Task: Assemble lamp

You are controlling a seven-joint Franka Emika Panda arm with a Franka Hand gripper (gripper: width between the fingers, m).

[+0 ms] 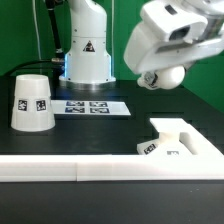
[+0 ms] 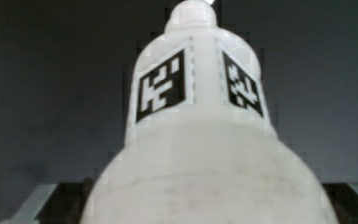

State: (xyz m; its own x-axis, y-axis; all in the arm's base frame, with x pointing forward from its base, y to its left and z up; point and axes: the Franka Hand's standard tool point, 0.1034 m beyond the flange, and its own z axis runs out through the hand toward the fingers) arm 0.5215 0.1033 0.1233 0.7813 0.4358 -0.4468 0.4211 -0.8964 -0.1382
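My gripper (image 1: 158, 72) is shut on the white rounded bulb (image 1: 171, 76) and holds it in the air at the exterior view's upper right, above the table. In the wrist view the bulb (image 2: 197, 120) fills the frame, two black-and-white markers on its neck, its wide end between the fingers of my gripper (image 2: 202, 208). The flat stepped base (image 1: 178, 143) lies on the table at the lower right, below the bulb. The cup-like shade (image 1: 32, 103) stands wide end down at the left.
The marker board (image 1: 91, 106) lies flat in the middle of the black table. The arm's white pedestal (image 1: 88, 52) stands behind it. A white rail (image 1: 60, 170) runs along the table's front edge.
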